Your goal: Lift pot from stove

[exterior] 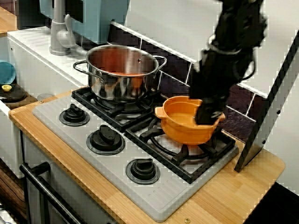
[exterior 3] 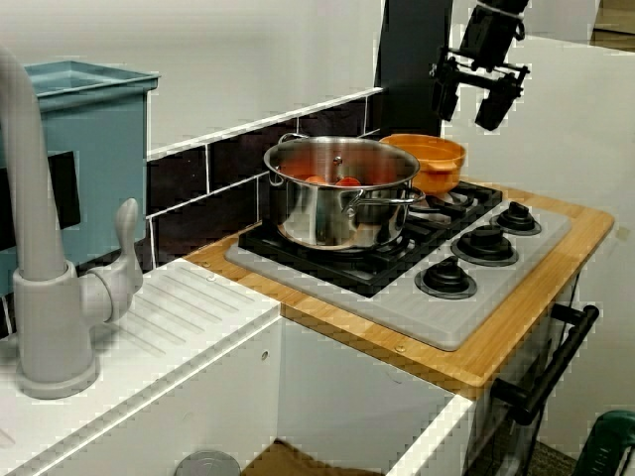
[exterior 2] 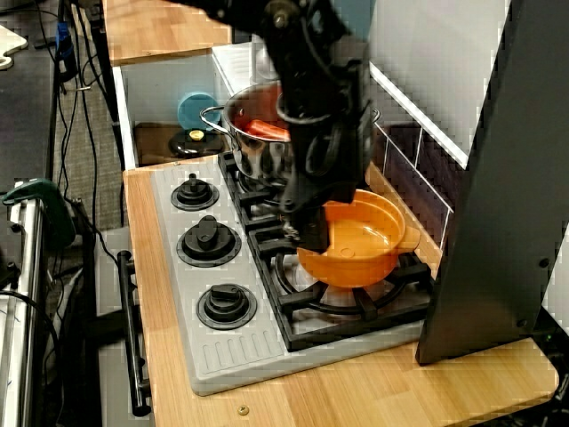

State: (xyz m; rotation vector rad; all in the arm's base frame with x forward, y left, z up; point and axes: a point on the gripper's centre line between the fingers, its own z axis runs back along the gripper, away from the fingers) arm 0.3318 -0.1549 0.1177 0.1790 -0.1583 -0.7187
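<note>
Orange and glossy, the small round pot (exterior: 187,123) with stubby side handles sits at centre right on black burner grates of the grey stove (exterior: 100,168), beside a larger shiny steel pot (exterior: 120,72) at upper centre. Black gripper (exterior: 209,116) hovers above the orange pot's near side; its fingers are clear of the rim. Light wooden counter (exterior: 233,196) surrounds the cooktop.

The black arm reaches steeply down, its claw (exterior: 209,115) pointing downward; its jaw spacing is too dark to judge.
</note>
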